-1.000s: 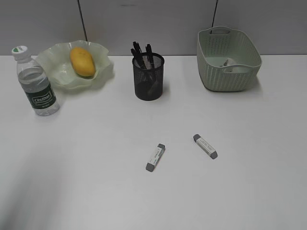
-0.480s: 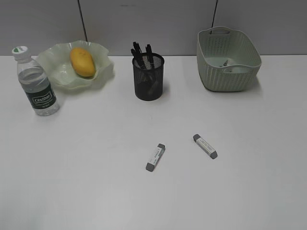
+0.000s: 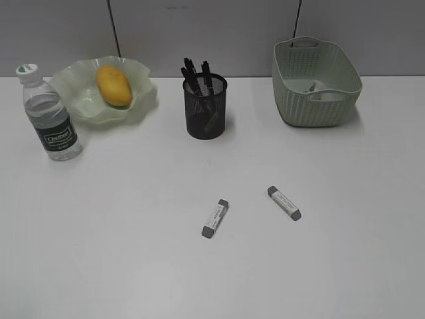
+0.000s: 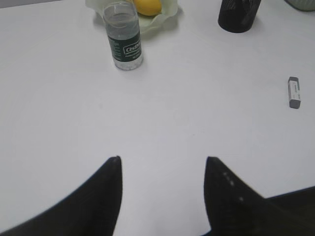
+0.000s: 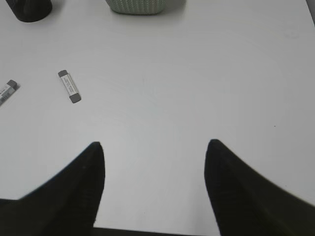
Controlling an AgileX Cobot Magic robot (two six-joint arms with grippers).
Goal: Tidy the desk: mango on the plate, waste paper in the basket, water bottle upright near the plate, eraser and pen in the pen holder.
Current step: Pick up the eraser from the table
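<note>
Most of the tidying looks finished: the mango sits in the plate, the water bottle stands upright just beside it, pens fill the pen holder, and something pale lies in the basket, likely the waste paper.

Two erasers are left on the desk. The left gripper hangs wide and empty, one eraser far off to its right. The right gripper is equally spread, the other eraser ahead to its left. Nothing blocks either reach.
</note>
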